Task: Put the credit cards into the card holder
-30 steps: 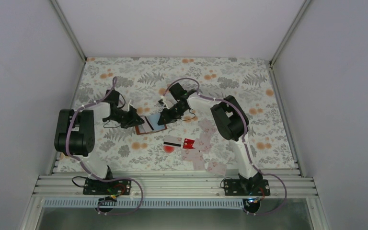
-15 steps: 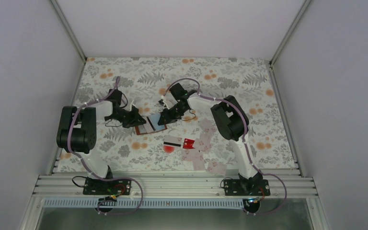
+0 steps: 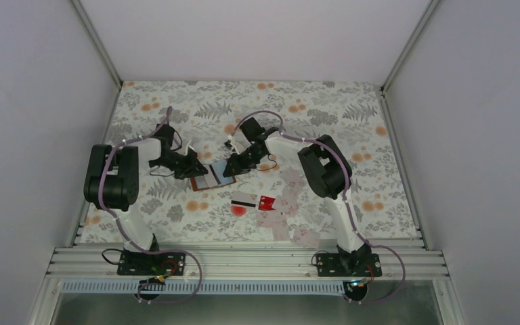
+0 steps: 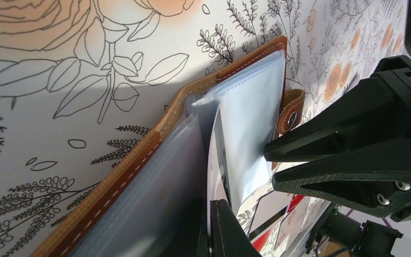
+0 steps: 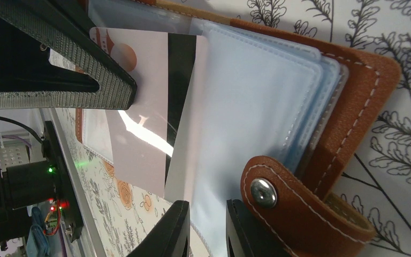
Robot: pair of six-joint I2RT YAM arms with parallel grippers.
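The card holder (image 3: pixel 211 177) lies open on the counter (image 3: pixel 325 122). The left hand (image 3: pixel 194 168) is clenched on 1 black-striped credit card (image 5: pixel 139 96) at the holder's mouth. The right hand (image 3: pixel 228 169), barely parted, is at 1 clear pocket (image 5: pixel 246 96). Other credit cards (image 3: pixel 274 206) lie near.

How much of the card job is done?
Done: the card holder lies open, but no stored card shows. In hand: the left gripper holds a striped card in shut jaws; the right gripper is at the sleeves. Left: the red card and several pale cards lie loose.
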